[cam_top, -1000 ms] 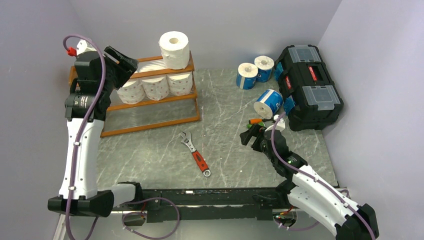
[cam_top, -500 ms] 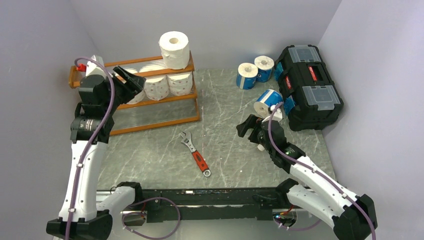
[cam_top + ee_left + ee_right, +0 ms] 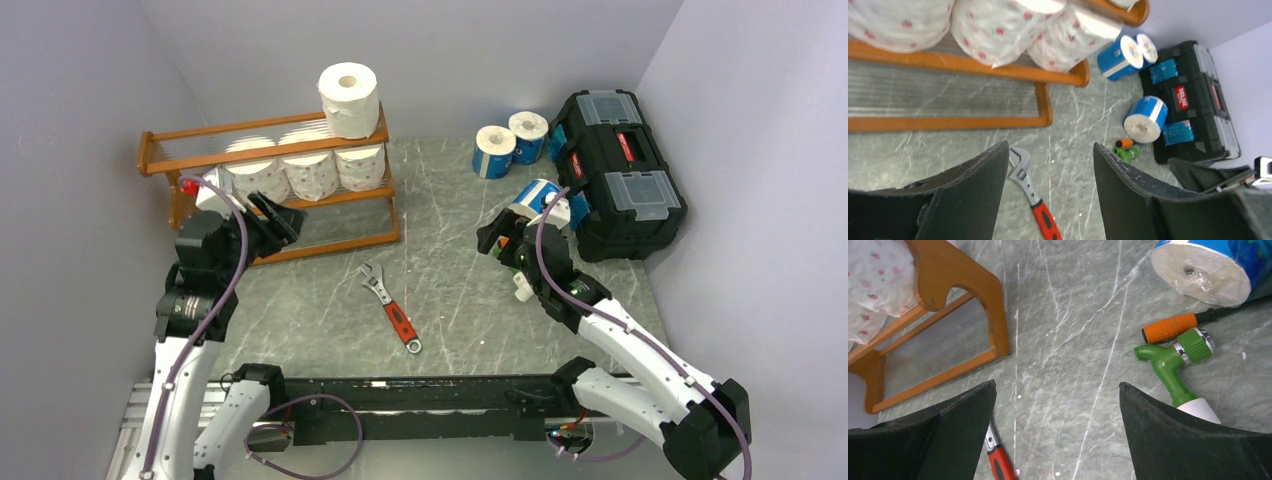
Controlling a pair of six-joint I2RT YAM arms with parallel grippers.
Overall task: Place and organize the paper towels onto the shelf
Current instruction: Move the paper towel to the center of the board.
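The wooden shelf [image 3: 330,243] stands at the back left. One white paper towel roll [image 3: 349,98] sits on its top tier, and three red-printed rolls [image 3: 312,172] lie along the middle tier. Two blue-wrapped rolls [image 3: 495,150] stand at the back, and another blue roll [image 3: 535,205] lies against the toolbox. My left gripper [image 3: 285,215] hangs open and empty in front of the shelf's lower left. In the left wrist view the wrench shows between the left gripper's fingers. My right gripper [image 3: 495,238] is open and empty, just left of the lying blue roll [image 3: 1205,270].
A black toolbox [image 3: 620,170] with red latches fills the back right. A red-handled wrench [image 3: 392,308] lies mid-table. A green nozzle [image 3: 1175,357] and an orange-handled tool [image 3: 1168,327] lie in front of the lying blue roll. Walls close in on three sides.
My left arm has dropped from the shelf's top left corner down to its front. My right gripper has moved up the table toward the lying blue roll. Both stay open.
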